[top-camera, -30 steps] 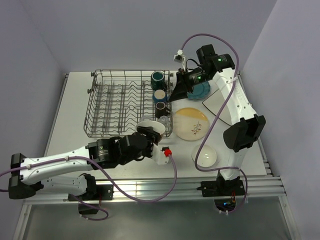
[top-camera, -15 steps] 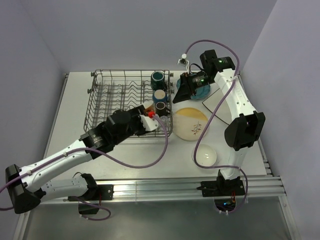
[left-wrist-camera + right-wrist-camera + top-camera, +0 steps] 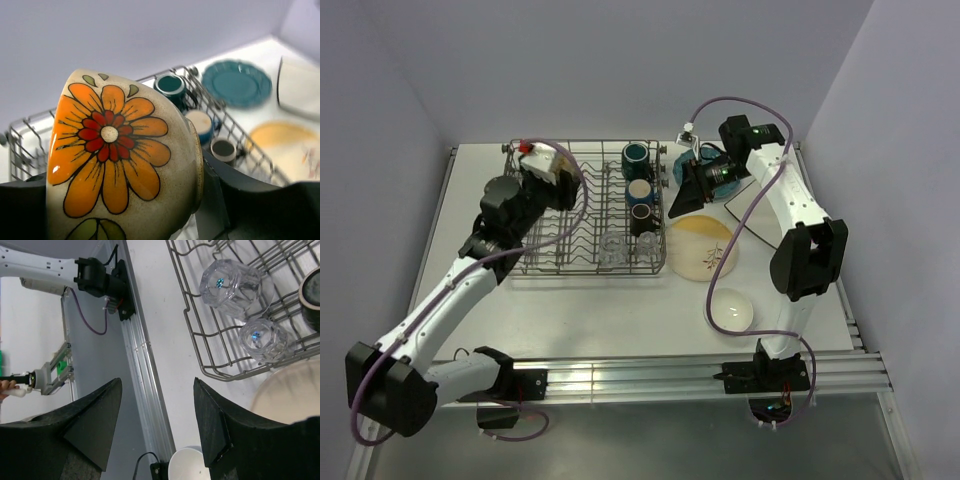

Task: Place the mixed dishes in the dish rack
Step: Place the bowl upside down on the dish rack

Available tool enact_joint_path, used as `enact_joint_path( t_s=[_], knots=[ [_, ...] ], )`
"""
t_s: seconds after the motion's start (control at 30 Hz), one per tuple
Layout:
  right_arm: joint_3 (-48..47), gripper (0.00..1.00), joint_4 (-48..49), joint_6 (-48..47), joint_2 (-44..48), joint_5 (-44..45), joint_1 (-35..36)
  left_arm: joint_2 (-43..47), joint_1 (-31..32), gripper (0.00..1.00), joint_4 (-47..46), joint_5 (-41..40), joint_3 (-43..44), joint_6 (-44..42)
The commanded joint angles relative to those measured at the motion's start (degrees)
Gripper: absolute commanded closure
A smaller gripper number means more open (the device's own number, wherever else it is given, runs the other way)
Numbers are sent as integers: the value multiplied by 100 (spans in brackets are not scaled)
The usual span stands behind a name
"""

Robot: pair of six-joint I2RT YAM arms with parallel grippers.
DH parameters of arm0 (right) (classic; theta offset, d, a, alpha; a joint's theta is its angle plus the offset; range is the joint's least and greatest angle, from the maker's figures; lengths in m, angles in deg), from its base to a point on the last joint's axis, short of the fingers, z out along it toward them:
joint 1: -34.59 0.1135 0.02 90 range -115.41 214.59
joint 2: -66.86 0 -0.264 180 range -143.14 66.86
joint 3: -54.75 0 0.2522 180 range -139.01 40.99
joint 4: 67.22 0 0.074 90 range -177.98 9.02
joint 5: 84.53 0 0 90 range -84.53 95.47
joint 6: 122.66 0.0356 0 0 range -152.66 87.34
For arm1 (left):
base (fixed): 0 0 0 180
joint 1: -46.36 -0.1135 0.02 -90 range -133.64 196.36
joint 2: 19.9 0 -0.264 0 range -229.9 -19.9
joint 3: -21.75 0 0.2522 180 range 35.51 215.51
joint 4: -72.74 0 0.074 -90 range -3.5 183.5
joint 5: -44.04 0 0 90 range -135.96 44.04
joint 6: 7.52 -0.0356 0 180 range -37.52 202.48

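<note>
1. The left gripper point(image 3: 125, 175) is closed on a cream flower bowl point(image 3: 115, 135). The bowl lies on its side between the two fingers, with its painted orange bloom towards the wrist camera.
2. In the top view this gripper and the bowl are above the rear left part of the dish rack point(image 3: 560, 215). Whether the bowl touches the wires cannot be determined.
3. The right gripper point(image 3: 157, 390) has its jaws apart with nothing between them. It hangs over the table point(image 3: 480, 230) just right of the middle of the rack's right side.
4. Three mugs stand in a row along the right side of the rack:
   - the teal mug point(image 3: 636, 154) at the rear;
   - the cream-lined mug point(image 3: 639, 188) in the middle;
   - the dark mug point(image 3: 642, 213) in front.
5. Two clear glasses point(image 3: 231, 282) sit side by side in the front right corner of the rack.
6. The following dishes are on the table outside the rack, to its right:
   - the teal scalloped plate point(image 3: 239, 82), at the rear;
   - the white square plate point(image 3: 300, 85), right of the teal plate;
   - the yellow-cream plate point(image 3: 705, 250), just beside the rack's front right corner;
   - the white bowl point(image 3: 732, 310), upright and nearest the arm bases.
</note>
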Motion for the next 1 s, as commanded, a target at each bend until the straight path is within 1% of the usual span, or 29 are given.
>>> enact_joint_path(
  t_s=[0.0,0.03,0.1,0.13,0.2,0.23,0.3,0.33,0.37,0.4,0.47,0.5,0.57,0.63,0.7,0.77,0.9,0.97],
  knots=[
    [146,33,-536,-204,197,-201,-28,-286,-597,46,-1498,457,282,1859],
    [173,33,-536,-222,214,-218,-28,-470,-842,47,-1604,457,326,2419],
    [243,33,-536,-231,215,-236,-37,-647,-1115,47,-1964,475,344,2932],
    [269,33,-536,-257,232,-253,-28,-813,-1186,47,-2061,449,352,3378],
    [340,33,-536,-275,223,-280,-28,-989,-1344,47,-2367,396,361,3750],
    [357,33,-536,-283,232,-289,-28,-1147,-1389,47,-2448,352,361,4082],
    [410,33,-528,-301,232,-297,-28,-1323,-1520,46,-2754,203,352,4400],
    [419,33,-536,-310,224,-306,-37,-1490,-1564,46,-2869,150,344,4767],
    [436,33,-536,-310,215,-324,-28,-1596,-1617,46,-2992,71,344,4963],
    [445,33,-528,-318,206,-333,-37,-1814,-1722,46,-3202,44,344,5400],
    [472,33,-536,-319,197,-368,-28,-2053,-1810,47,-3414,9,370,5789],
    [481,33,-528,-319,188,-376,-37,-2263,-1872,47,-3493,-113,405,6113],
    [498,33,-528,-327,188,-394,-37,-2448,-1881,47,-3731,-202,423,6352],
    [524,33,-528,-354,188,-403,-28,-2737,-1881,47,-3950,-613,475,6720],
    [568,32,-519,-371,171,-420,-37,-3062,-1881,47,-4100,-799,580,7107],
    [586,32,-528,-389,153,-447,-28,-3309,-1881,47,-4284,-958,695,7310],
    [560,32,-528,-389,74,-482,-46,-3977,-1829,48,-4347,-1116,1169,7635],
    [542,32,-528,-389,48,-508,-55,-4153,-1811,48,-4347,-1282,1266,7706]
  ],
)
